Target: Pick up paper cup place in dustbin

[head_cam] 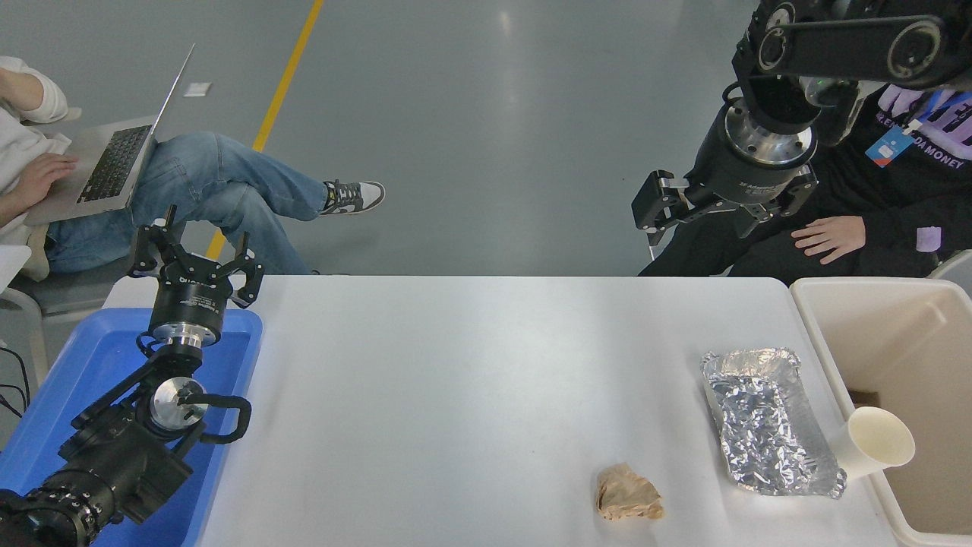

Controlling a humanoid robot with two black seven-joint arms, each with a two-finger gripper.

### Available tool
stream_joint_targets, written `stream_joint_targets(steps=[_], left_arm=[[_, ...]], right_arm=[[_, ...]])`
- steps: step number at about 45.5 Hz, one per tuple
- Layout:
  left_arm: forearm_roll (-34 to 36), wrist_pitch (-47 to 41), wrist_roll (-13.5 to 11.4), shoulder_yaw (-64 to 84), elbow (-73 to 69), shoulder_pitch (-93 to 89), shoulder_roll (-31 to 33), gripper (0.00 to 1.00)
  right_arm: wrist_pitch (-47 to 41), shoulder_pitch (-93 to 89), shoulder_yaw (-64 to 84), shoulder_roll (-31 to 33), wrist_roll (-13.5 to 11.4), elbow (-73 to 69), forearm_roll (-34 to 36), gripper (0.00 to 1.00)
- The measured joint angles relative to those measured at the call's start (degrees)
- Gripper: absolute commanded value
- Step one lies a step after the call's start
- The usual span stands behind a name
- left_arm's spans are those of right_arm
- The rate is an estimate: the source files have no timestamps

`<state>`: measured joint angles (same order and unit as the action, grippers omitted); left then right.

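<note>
The paper cup [872, 447] is small and cream-white. It lies tilted at the table's right edge, between the foil tray and the dustbin's rim, with its open mouth towards the bin. The dustbin [824, 334] is a large beige bin standing against the table's right end. My right gripper [721, 213] is open and empty, raised high beyond the table's far edge, well away from the cup. My left gripper [194, 258] is open and parked over the blue tray at the lower left.
A crinkled silver foil tray [767, 422] lies just left of the cup. A crumpled brown paper wad [626, 494] lies near the front edge. A blue tray [83, 372] sits at the left. One person with a laptop [114, 163] sits far left, and another person's hand [828, 235] is at the far right.
</note>
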<state>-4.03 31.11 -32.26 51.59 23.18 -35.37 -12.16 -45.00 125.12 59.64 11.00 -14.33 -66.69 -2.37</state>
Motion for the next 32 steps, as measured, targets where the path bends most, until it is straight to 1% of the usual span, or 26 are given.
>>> stream_joint_targets(steps=[32], left_arm=[[0.0, 0.0, 0.0, 0.0, 0.0, 0.0, 0.0, 0.99]], right_arm=[[0.0, 0.2, 0.0, 0.5, 0.0, 0.0, 0.0, 1.0]])
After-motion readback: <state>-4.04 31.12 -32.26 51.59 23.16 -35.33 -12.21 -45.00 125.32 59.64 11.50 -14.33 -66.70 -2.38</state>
